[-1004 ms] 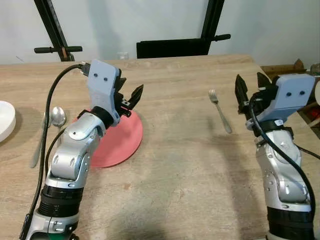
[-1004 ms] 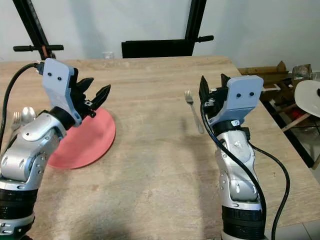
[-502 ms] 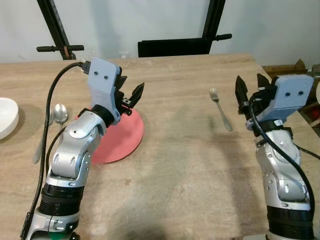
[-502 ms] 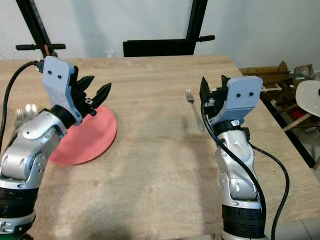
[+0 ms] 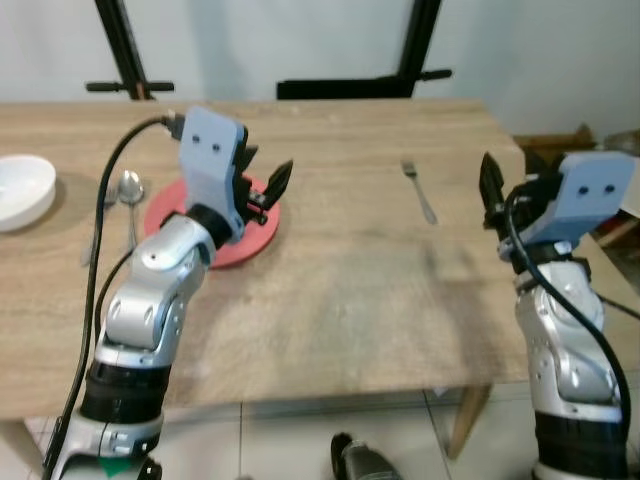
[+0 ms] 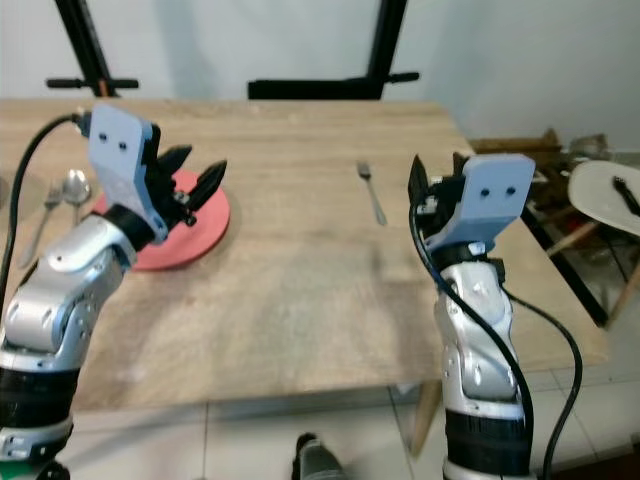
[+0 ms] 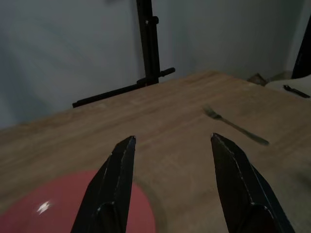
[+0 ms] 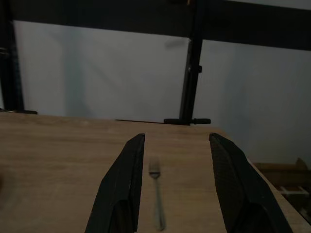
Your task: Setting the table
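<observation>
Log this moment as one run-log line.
left gripper: open, above round red plate | right gripper: open, empty, raised | silver metal fork: flat on wooden table

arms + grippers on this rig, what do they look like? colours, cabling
Both arms are jointed silver metal with black ribbed collars at the base. Each wrist carries a pale blue-grey housing with two small dark dots. The left gripper and right gripper each have two long, tapered black fingers. A black cable loops along each arm.

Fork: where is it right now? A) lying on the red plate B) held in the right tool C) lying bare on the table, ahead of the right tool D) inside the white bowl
C: the fork lies alone on the table, ahead of the open, empty right tool, apart from the red plate.
</observation>
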You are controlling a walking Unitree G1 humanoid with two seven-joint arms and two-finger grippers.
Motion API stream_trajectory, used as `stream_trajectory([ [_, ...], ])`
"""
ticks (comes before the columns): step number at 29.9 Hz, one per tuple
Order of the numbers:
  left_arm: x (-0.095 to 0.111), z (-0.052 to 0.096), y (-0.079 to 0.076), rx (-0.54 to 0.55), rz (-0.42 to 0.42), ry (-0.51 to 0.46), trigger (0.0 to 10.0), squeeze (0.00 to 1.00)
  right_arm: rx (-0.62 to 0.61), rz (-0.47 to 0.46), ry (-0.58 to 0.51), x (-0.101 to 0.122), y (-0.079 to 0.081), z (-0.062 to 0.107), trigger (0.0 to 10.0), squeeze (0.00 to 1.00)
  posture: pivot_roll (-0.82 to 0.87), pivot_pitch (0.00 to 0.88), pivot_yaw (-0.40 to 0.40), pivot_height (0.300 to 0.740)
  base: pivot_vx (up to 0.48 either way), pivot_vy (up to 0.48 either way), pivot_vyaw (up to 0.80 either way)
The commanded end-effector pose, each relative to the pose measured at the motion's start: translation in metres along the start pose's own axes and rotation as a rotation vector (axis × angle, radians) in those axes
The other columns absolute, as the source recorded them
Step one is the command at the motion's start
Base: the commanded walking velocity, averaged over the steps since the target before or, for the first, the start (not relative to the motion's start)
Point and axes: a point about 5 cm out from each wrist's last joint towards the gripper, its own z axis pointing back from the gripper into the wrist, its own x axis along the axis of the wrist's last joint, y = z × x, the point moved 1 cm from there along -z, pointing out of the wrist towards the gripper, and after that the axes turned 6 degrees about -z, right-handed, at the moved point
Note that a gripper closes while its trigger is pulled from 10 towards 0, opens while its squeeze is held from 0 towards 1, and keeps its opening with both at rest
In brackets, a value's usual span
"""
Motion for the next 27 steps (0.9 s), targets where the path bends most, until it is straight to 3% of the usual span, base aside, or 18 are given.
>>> stream_trajectory([
  [1, -0.0030, 0.0003, 0.0000, -0.001, 0.006, 0.010, 10.0, 0.00, -0.005, 0.005, 0.002, -0.0013, -0.0008, 0.0014, 10.0, 0.00, -0.17, 0.000, 0.061, 0.740, -0.349, 0.000, 0.00],
  [27, -0.0014, -0.0027, -0.0013, -0.013, 0.010, 0.004, 10.0, 0.00, -0.018, 0.010, 0.003, -0.0023, -0.0033, 0.0032, 10.0, 0.00, -0.18, 0.000, 0.066, 0.740, -0.344, 0.000, 0.00],
])
